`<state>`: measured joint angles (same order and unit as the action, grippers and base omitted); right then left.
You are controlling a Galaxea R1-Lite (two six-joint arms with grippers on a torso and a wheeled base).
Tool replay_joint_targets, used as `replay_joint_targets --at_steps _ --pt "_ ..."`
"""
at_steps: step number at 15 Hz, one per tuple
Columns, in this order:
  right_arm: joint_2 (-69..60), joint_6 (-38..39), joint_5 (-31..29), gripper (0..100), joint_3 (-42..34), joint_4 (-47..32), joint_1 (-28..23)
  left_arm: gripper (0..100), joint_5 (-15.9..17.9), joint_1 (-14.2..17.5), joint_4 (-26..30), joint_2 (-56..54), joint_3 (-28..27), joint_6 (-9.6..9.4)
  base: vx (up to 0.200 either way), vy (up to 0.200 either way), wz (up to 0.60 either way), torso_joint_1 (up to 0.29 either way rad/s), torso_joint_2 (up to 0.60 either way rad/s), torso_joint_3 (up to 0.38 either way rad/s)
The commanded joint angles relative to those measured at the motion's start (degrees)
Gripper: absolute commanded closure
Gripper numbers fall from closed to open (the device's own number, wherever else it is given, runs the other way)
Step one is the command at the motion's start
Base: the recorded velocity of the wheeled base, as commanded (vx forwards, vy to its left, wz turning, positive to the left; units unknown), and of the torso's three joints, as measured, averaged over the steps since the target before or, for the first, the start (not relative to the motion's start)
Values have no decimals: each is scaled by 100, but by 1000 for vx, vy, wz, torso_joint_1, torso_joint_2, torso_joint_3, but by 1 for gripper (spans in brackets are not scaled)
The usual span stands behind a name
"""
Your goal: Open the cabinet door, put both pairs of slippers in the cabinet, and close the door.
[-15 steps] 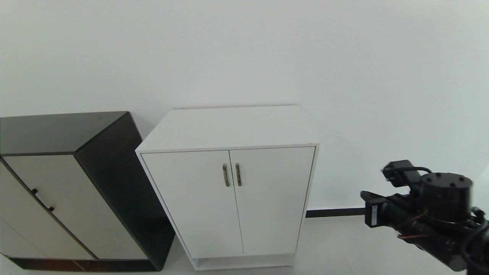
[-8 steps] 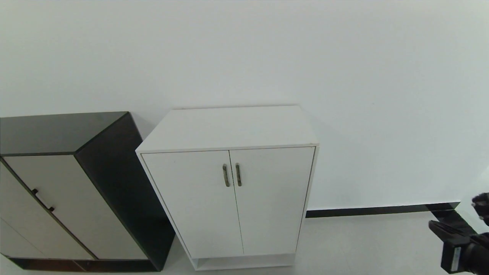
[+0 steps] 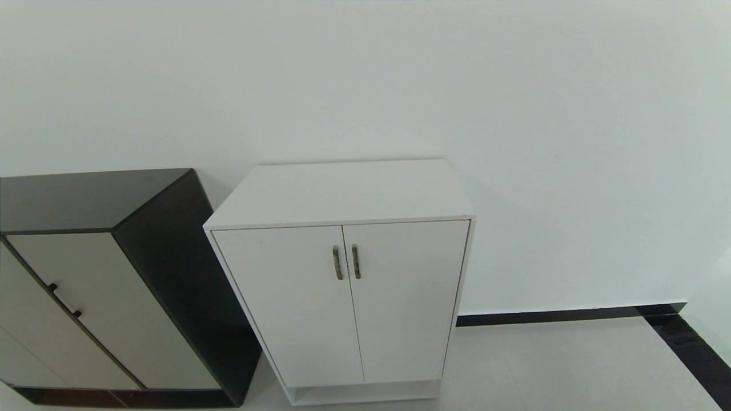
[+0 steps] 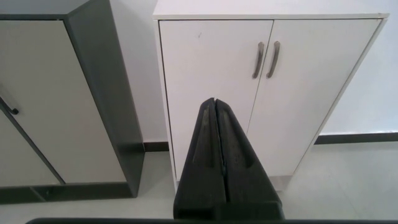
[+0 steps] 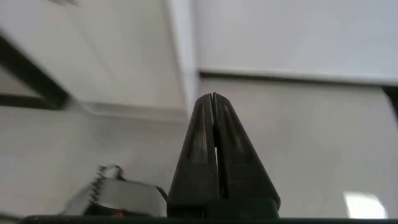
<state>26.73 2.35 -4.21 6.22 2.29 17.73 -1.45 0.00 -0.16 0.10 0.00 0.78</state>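
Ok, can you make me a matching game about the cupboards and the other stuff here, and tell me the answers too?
Things:
1. white two-door wooden cabinet
2. black-sided cabinet with a pale grey door
3. left gripper
4. black skirting strip

States:
A. at the foot of the wall, right of the white cabinet
B. closed tight, gripping nothing
C. both doors closed, two metal handles side by side
D. stands left of the white cabinet

Pairs: 1-C, 2-D, 3-B, 4-A.

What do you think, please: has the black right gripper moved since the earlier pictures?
Yes: the black right gripper drew rightward, away from the white two-door cabinet.
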Motion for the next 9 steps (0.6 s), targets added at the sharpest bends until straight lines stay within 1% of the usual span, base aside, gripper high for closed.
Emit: replay_joint_targets --at_steps 1,7,8,9 --pt "-696 2 210 100 -173 -53 -103 100 -4 0 -2 -1 0 1 0 0 0 0 0 0" --pt "-872 -16 254 100 -595 -62 -103 100 -4 0 -2 -1 0 19 0 0 0 0 0 0" --pt "-995 -112 324 100 -622 -229 -111 100 -4 0 -2 -1 0 19 0 0 0 0 0 0" --pt "-1056 -139 350 100 -622 -238 -138 100 -4 0 -2 -1 0 19 0 0 0 0 0 0"
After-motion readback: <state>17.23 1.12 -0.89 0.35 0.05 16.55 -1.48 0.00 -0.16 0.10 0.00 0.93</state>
